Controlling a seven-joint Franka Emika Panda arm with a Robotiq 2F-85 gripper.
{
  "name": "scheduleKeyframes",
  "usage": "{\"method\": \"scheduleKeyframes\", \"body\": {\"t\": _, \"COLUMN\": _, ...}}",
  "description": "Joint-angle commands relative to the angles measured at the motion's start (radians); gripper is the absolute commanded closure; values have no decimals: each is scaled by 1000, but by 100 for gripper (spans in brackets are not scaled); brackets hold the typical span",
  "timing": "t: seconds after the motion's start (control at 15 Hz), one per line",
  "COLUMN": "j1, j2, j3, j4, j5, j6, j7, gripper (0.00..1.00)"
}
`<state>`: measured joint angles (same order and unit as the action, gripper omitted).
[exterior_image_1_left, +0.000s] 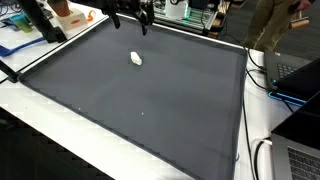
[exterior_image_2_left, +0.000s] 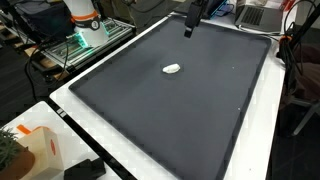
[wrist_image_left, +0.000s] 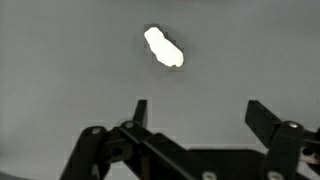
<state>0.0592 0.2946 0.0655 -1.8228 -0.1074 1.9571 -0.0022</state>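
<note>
A small white oblong object (exterior_image_1_left: 136, 58) lies on the dark grey mat (exterior_image_1_left: 150, 100); it shows in both exterior views (exterior_image_2_left: 173, 69) and in the wrist view (wrist_image_left: 164, 47). My gripper (exterior_image_1_left: 146, 22) hangs above the far edge of the mat, also seen in an exterior view (exterior_image_2_left: 189, 27). In the wrist view the gripper (wrist_image_left: 198, 112) is open and empty, its two black fingers spread wide, with the white object ahead of them and apart from them.
The mat (exterior_image_2_left: 190, 110) lies on a white table (exterior_image_2_left: 100, 140). An orange and white object (exterior_image_2_left: 35, 150) stands at a table corner. Cables (exterior_image_1_left: 262, 150) and a laptop (exterior_image_1_left: 300, 80) lie beside the mat. A person (exterior_image_1_left: 275, 20) stands at the back.
</note>
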Motion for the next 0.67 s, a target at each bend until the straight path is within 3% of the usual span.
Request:
{"method": "scheduleKeyframes", "body": {"t": 0.0, "j1": 30, "j2": 79, "j3": -25, "j4": 118, "j5": -70, "j6": -93, "j7": 80, "gripper": 0}}
{"method": "scheduleKeyframes", "body": {"t": 0.13, "j1": 37, "j2": 125, "j3": -23, "j4": 195, "j5": -81, "j6": -150, "j7": 77, "gripper": 0}}
{"method": "scheduleKeyframes", "body": {"t": 0.4, "j1": 24, "j2": 248, "j3": 4, "j4": 385, "j5": -31, "j6": -280, "j7": -85, "gripper": 0}}
{"method": "scheduleKeyframes", "body": {"t": 0.6, "j1": 28, "j2": 351, "j3": -8, "j4": 532, "j5": -23, "j6": -410, "j7": -85, "gripper": 0}}
